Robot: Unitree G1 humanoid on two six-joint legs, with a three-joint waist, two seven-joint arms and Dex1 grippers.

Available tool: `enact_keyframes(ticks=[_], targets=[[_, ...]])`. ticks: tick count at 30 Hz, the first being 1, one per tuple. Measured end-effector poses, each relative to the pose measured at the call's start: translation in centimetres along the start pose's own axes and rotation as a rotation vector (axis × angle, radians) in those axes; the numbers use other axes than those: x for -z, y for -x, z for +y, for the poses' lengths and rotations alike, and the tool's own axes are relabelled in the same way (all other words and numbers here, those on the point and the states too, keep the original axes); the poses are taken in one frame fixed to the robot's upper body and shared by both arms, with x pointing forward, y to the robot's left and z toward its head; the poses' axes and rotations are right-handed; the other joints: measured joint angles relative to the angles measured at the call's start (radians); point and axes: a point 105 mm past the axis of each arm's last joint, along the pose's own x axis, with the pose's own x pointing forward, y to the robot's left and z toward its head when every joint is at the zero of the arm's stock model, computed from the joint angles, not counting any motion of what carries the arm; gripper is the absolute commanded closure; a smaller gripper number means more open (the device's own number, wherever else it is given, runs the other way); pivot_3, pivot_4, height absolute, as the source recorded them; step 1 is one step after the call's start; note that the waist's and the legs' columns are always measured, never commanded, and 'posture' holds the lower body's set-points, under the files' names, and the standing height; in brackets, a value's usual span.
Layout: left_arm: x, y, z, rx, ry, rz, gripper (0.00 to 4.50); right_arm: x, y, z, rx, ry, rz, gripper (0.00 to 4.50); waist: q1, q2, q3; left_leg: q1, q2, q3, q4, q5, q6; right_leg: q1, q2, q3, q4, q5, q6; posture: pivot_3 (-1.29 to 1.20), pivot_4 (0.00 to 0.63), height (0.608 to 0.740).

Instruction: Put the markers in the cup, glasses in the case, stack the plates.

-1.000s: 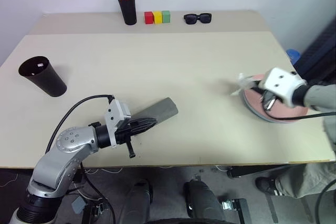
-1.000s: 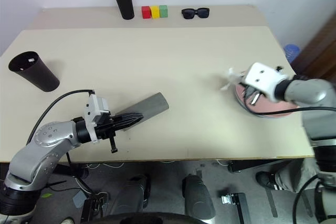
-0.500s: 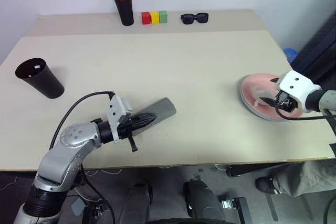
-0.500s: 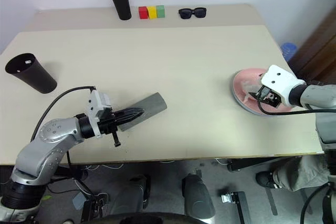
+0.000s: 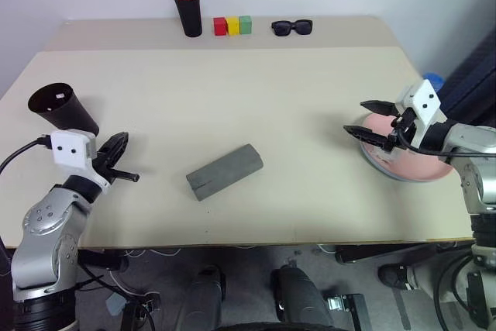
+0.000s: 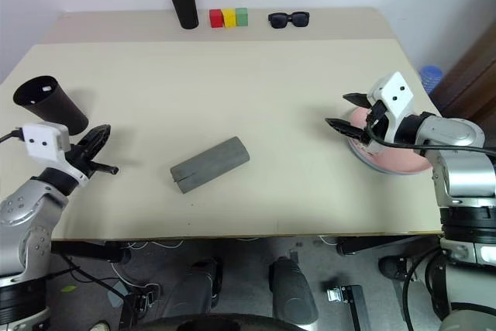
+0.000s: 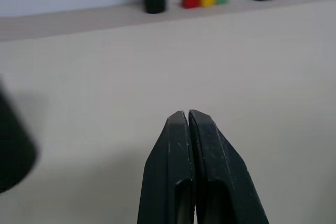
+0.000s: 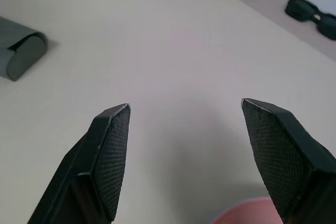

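The salmon pink plate [image 5: 415,162] lies on top of the light blue plate, whose rim [image 5: 385,170] shows beneath it, at the table's right edge. My right gripper [image 5: 367,119] hangs open over their left rim, holding nothing; its wrist view shows the gap [image 8: 186,111] wide and bare. The grey case [image 5: 225,171] lies closed in the middle of the table. The dark cup [image 5: 63,110] stands at the far left. My left gripper [image 5: 120,145] is shut and empty, just right of the cup. The markers and the glasses are in plain view.
Along the back edge stand a black pen holder [image 5: 187,13] with orange-red pens, red, yellow and green blocks [image 5: 232,25], and black sunglasses [image 5: 292,27]. Bare tabletop [image 5: 256,98] spreads between the case, the cup and the plates.
My left gripper has left the case and swung left to beside the cup. My right gripper has opened and now points left over the plates' left rim.
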Motion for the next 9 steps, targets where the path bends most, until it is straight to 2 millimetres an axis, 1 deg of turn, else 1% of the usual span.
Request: enact_keyframes(ticks=[2, 5, 9], targets=[[0.4, 0.1, -0.1, 0.006, 0.001, 0.014, 4.50, 0.4, -0.7, 0.2, -0.009, -0.013, -0.005, 1.08, -0.003, 0.000, 0.000, 0.000, 0.000, 0.000, 0.000, 0.000, 0.000, 0.000, 0.000, 0.000, 0.000, 0.000, 0.000, 0.00, 0.150, 0.740], [0.5, 0.1, -0.3, 0.019, 0.000, 0.017, 4.50, 1.2, -1.3, 0.4, -0.008, -0.035, 0.003, 1.08, -0.005, 0.000, 0.000, 0.000, 0.000, 0.000, 0.000, 0.000, 0.000, 0.000, 0.000, 0.000, 0.000, 0.000, 0.000, 0.00, 0.150, 0.740], [0.5, 0.1, -0.5, 0.028, 0.000, 0.019, 4.50, 1.2, -1.4, 0.4, -0.002, -0.036, 0.002, 1.08, -0.006, 0.000, 0.000, 0.000, 0.000, 0.000, 0.000, 0.000, 0.000, 0.000, 0.000, 0.000, 0.000, 0.000, 0.000, 0.00, 0.150, 0.740]])
